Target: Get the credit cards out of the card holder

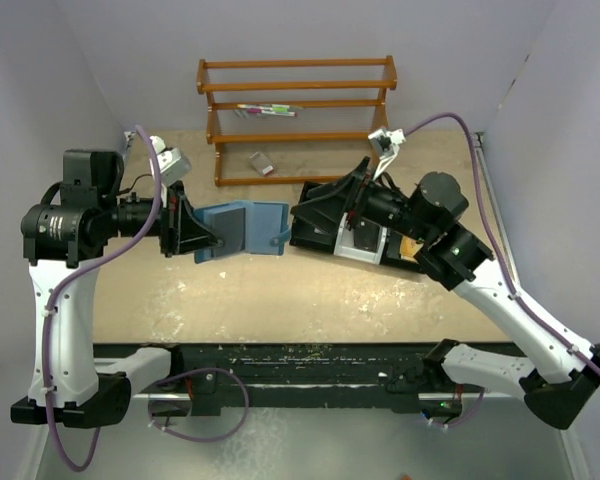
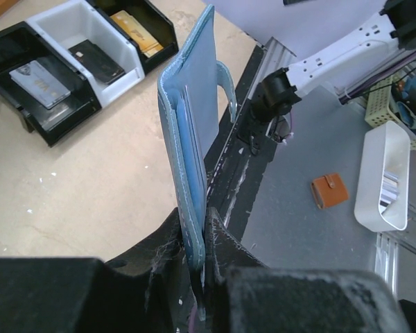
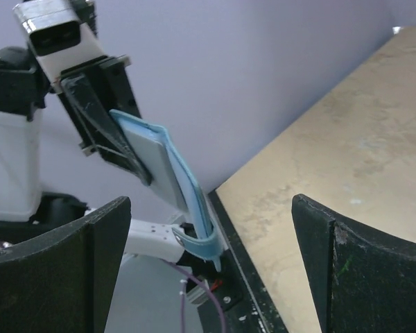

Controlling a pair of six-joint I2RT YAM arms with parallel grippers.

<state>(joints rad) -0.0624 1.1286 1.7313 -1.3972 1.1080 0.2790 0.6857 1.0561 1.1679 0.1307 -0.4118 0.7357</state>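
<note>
The teal-blue card holder [image 1: 242, 228] hangs in the air left of centre, clamped by one edge in my shut left gripper [image 1: 202, 240]. In the left wrist view the card holder [image 2: 194, 118] stands on edge, its snap tab curling off to the right. I cannot tell whether a card is still inside. Two credit cards lie in the black tray [image 2: 55, 130]: a grey one [image 2: 40, 82] and a black one [image 2: 97, 61]. My right gripper [image 1: 305, 215] hovers over the tray's left end, open and empty. It faces the card holder [image 3: 156, 163] from a short way off.
An orange-gold flat item [image 2: 136, 32] lies in the tray's third compartment. A wooden rack [image 1: 298, 100] stands at the back with a small grey object [image 1: 262, 163] behind its front rail. Off the table are an orange pouch [image 2: 329, 191] and a white bin [image 2: 385, 177].
</note>
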